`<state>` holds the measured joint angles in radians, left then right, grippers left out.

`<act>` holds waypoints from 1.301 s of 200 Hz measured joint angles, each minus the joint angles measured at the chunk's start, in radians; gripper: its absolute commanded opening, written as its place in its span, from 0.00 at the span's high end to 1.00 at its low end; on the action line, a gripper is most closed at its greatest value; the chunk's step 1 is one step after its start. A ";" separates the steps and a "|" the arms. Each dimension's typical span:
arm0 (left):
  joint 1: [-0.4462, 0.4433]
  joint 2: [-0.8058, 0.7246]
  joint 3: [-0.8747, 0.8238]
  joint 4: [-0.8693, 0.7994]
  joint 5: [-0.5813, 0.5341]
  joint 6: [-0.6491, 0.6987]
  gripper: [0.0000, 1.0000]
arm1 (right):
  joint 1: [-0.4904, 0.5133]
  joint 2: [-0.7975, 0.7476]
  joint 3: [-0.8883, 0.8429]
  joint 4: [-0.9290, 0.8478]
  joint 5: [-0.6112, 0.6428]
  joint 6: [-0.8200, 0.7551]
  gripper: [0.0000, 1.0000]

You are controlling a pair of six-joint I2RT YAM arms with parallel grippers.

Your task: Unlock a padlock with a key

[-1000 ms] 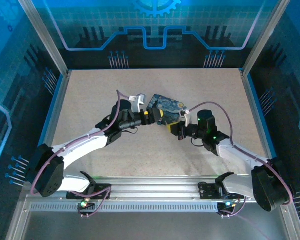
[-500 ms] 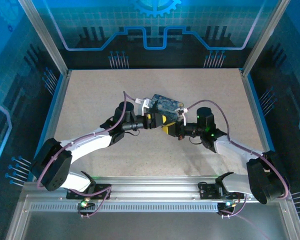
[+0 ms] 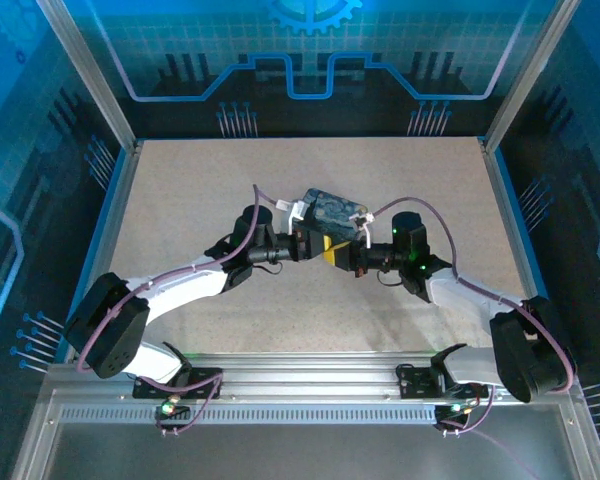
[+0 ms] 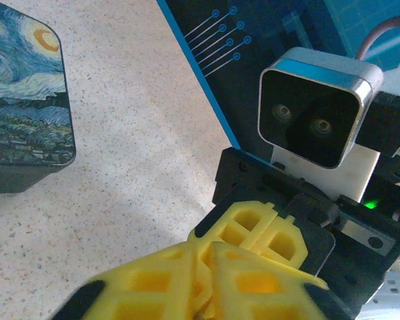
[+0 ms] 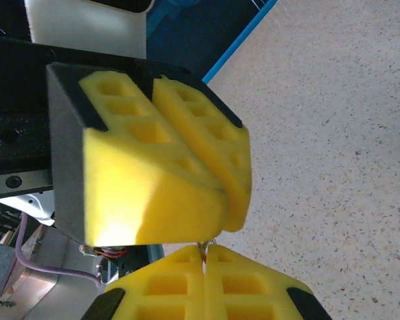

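Note:
My two grippers meet tip to tip in mid-air just in front of the dark-blue painted tin (image 3: pixel 330 208). My right gripper (image 5: pixel 205 252) is shut on the key (image 5: pixel 203 245), a thin metal sliver that pokes out between its yellow pads. My left gripper (image 4: pixel 204 248) has its yellow fingers (image 5: pixel 187 167) pressed together on the sliver's far end. From above, the left gripper (image 3: pixel 327 246) and the right gripper (image 3: pixel 343 254) touch end to end. The padlock is hidden.
The tin (image 4: pixel 27 100) lies flat on the speckled table, just behind the grippers. The right wrist's camera (image 4: pixel 313 120) sits close to my left fingers. Blue walls ring the table (image 3: pixel 180 180).
The left arm has swung in towards the right gripper and its jaws have gone from wide open to shut at the right gripper's tip. The right arm has edged slightly left.

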<state>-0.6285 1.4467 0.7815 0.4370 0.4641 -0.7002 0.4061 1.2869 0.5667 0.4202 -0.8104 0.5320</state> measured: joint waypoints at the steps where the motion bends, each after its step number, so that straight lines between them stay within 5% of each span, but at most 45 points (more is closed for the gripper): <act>1: 0.000 0.000 0.000 -0.001 0.000 0.000 0.96 | 0.000 0.000 0.000 0.000 -0.001 0.000 1.00; 44: 0.001 0.000 0.000 -0.006 -0.012 0.016 1.00 | -0.008 0.000 -0.002 0.010 -0.011 0.002 0.76; 73: 0.000 0.000 0.000 -0.007 -0.014 0.016 1.00 | -0.019 0.000 -0.013 0.034 -0.010 0.012 0.70; 260: 0.000 0.000 0.000 -0.025 -0.049 0.014 1.00 | -0.005 0.076 -0.015 0.135 -0.026 0.045 0.82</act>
<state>-0.6285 1.4464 0.7815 0.4122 0.4152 -0.6857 0.4011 1.3624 0.5518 0.5556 -0.8368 0.5774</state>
